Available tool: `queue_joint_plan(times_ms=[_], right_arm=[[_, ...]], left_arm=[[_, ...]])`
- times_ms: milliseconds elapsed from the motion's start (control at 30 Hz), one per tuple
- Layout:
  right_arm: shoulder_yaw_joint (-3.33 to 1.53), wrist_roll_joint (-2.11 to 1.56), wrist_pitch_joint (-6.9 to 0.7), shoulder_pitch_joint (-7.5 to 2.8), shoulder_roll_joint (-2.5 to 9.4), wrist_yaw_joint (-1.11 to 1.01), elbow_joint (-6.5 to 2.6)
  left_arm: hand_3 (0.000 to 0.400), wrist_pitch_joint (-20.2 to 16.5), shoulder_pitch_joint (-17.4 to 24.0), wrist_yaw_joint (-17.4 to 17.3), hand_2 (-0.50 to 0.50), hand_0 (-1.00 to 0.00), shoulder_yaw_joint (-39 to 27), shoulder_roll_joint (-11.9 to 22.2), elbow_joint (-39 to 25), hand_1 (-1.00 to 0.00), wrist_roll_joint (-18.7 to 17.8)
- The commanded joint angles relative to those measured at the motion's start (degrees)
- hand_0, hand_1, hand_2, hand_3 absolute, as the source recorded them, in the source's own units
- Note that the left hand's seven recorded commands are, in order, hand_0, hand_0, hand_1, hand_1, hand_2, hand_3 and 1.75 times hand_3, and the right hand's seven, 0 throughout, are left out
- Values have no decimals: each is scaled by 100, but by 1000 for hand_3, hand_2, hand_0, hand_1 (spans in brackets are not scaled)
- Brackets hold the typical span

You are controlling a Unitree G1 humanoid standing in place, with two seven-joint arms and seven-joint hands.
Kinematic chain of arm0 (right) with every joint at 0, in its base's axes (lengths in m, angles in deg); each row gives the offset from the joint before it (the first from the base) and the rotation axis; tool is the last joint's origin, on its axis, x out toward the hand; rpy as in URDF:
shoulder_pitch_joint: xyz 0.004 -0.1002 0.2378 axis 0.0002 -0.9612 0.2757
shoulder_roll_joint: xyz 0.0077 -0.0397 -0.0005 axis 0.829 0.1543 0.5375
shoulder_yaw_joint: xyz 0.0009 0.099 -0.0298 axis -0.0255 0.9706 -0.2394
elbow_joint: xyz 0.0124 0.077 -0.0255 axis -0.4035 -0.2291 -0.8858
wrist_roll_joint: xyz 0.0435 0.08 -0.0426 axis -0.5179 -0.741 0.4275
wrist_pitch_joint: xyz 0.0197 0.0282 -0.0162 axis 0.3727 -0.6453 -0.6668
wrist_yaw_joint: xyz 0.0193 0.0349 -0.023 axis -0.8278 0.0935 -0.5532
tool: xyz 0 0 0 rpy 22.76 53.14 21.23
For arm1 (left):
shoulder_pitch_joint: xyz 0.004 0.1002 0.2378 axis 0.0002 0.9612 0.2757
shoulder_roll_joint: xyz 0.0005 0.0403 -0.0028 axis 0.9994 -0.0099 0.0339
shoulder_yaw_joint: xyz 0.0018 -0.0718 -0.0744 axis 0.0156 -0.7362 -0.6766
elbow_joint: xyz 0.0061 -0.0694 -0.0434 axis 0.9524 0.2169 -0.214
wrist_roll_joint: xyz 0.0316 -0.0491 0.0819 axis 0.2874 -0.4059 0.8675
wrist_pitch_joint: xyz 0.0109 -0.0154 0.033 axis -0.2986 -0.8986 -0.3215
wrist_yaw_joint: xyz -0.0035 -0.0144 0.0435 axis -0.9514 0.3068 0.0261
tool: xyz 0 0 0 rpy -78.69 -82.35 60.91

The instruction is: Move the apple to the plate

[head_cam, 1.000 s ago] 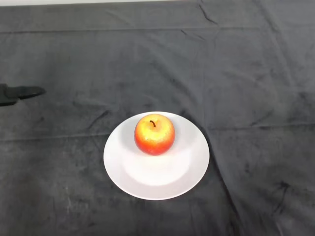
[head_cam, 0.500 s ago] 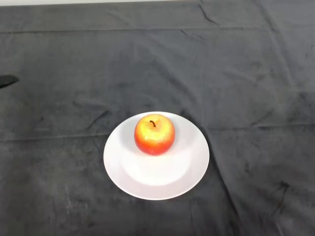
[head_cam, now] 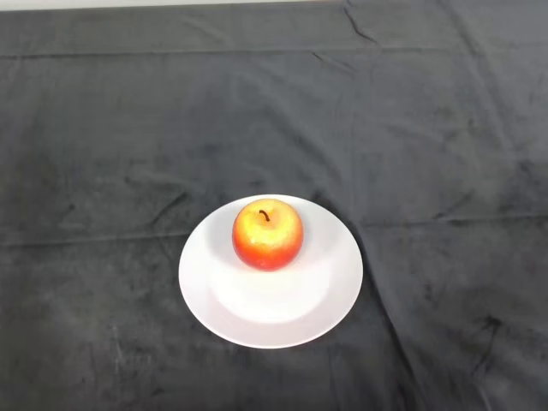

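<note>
Red-yellow apple (head_cam: 267,235) upright on white plate (head_cam: 257,317), stem up; dark cloth (head_cam: 103,128) beneath.

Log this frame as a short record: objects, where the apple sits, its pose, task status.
objects: apple, white plate, dark cloth
apple location: on the plate, toward its far side
apple pose: upright, stem up
plate location: on the cloth, near the middle of the view
robot: no part in view
task status: apple rests on the plate; looks done

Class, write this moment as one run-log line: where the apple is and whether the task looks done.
apple: upright on plate, toward its far side | task: appears complete
</note>
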State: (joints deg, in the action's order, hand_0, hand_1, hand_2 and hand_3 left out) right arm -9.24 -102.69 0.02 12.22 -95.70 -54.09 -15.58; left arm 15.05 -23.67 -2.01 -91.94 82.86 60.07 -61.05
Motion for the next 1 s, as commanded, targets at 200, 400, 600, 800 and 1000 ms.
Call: queue_joint_plan(times_ms=[200, 400, 600, 800, 1000], right_arm=[[80, -85, 30, 121, -122, -7, 147], [84, -86, 33, 127, -127, -13, 132], [87, -87, 36, 131, -131, -18, 120], [90, -87, 38, 134, -134, -23, 111], [92, -87, 40, 137, -137, -27, 103]], left_arm=[[0, 76, -417, 133, 0, 0, -246, 407, 533, 0, -79], [0, 68, -520, 196, 0, 0, -258, 400, 678, 0, -78], [0, 125, -553, 214, 0, 0, -248, 395, 735, 0, -73], [0, 207, -564, 193, 0, 0, -237, 410, 794, 0, -75], [0, 266, -577, 182, 0, 0, -221, 422, 847, 0, -68]])
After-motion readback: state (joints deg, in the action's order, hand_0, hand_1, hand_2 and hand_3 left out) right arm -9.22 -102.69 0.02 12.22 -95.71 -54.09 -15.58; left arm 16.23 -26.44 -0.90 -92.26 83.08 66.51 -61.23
